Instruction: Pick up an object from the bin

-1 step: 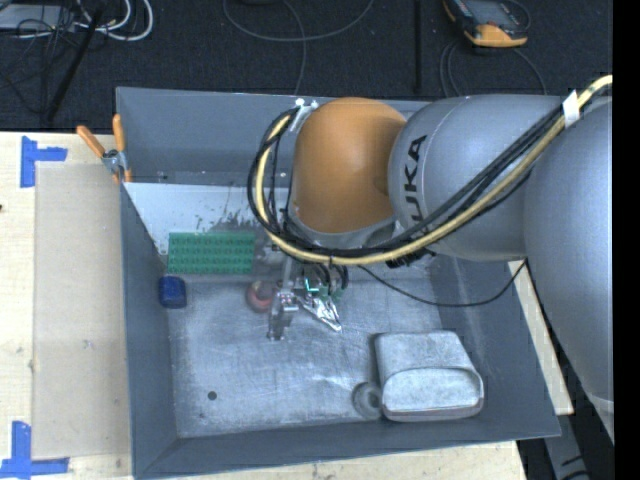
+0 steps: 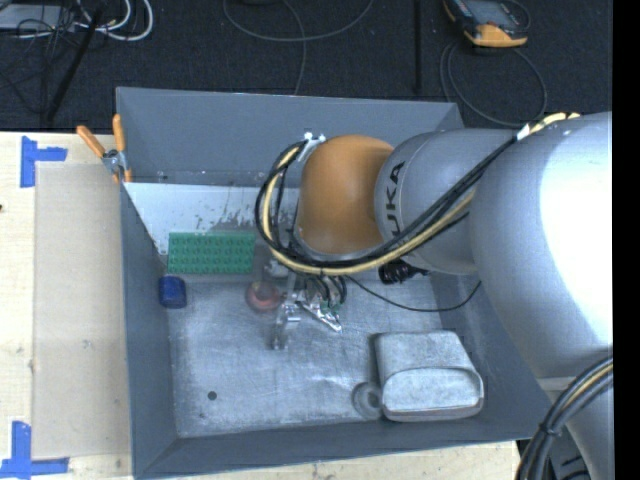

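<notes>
- bin [image 2: 150,388]: dull grey metal, its floor scuffed with pale streaks
- studded block [image 2: 210,253], far left: green, with rows of studs
- small cube [image 2: 172,291], left: blue
- round thing [image 2: 264,296], mid-bin: reddish-pink
- flat case [image 2: 428,373], near right: pale grey
- wrist cover [image 2: 340,203]: orange
- arm [image 2: 540,238]: silver
- cables [image 2: 268,218]: yellow and black

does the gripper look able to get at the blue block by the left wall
Probably yes: the blue block lies alone, nothing on it, left of the gripper. The green plate behind it and the bin wall beside it may crowd the approach.
</notes>
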